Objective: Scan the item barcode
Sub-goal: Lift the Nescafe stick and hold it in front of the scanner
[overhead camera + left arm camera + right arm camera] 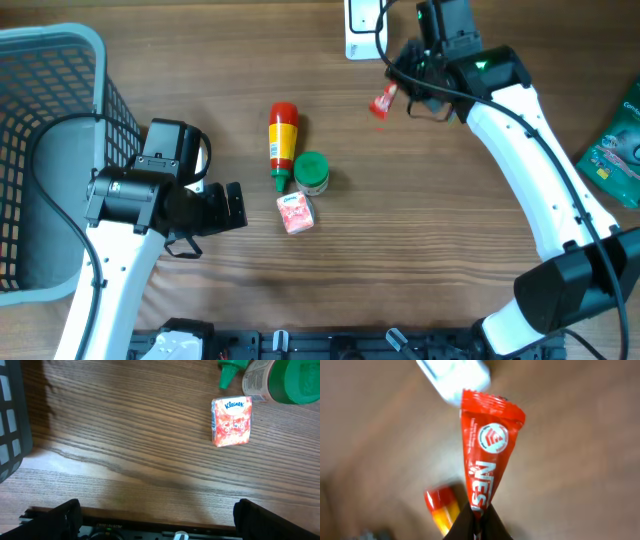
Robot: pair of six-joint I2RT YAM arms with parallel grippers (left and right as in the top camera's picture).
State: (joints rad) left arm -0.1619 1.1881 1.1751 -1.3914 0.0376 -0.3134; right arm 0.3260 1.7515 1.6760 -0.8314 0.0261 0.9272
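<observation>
Right gripper (pixel 477 527) clenched on narrow end of red sachet (pixel 489 445). Sachet's long axis runs straight out from jaws, far tip aimed away from white scanner (pixel 454 377), well above table; no contact. Right arm (pixel 530 170) extended far forward, clearly nearer arm. Left gripper (pixel 232 207) released, empty, beside tissue pack (pixel 295 213).

Bright, even light covers the wooden table (pixel 400 260) in the overhead view, with faint soft shadows. The left wrist view is sharp, darkened by shadow near the table's left edge. The right wrist view is blurred; only the red sachet (pixel 487 455) looks roughly focused.
</observation>
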